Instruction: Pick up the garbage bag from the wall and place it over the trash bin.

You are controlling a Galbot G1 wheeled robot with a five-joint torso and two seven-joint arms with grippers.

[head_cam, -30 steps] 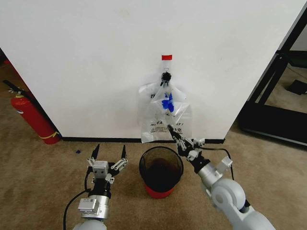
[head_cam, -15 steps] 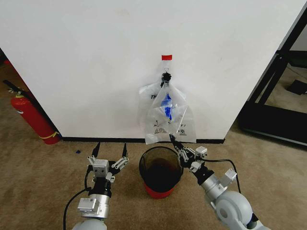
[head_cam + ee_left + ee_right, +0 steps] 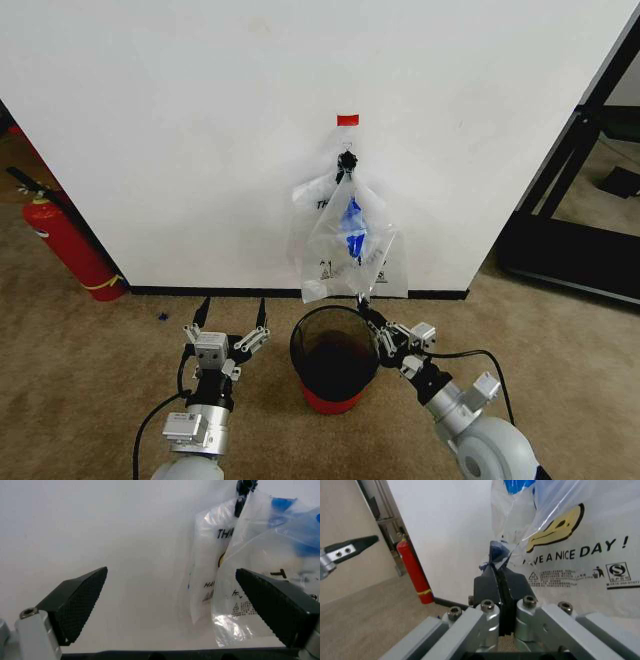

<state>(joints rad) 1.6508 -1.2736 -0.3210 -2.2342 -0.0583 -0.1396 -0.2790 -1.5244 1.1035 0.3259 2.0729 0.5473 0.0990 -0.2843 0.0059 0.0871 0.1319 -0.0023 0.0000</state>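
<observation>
The garbage bag [image 3: 350, 240] hangs from the black clip [image 3: 346, 160] on the wall [image 3: 200, 120], just above the trash bin [image 3: 336, 358]. The right gripper [image 3: 364, 299] pinches the bag's front, fingers clamped together on the plastic. The left gripper [image 3: 229, 312] hovers with fingers spread, left of the bin.

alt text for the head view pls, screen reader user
The right gripper, shut on the front of the garbage bag, pulls it out from the white wall above the trash bin, while the bag's top hangs from a black clip under a red tape strip. The left gripper waits open beside the bin.
</observation>
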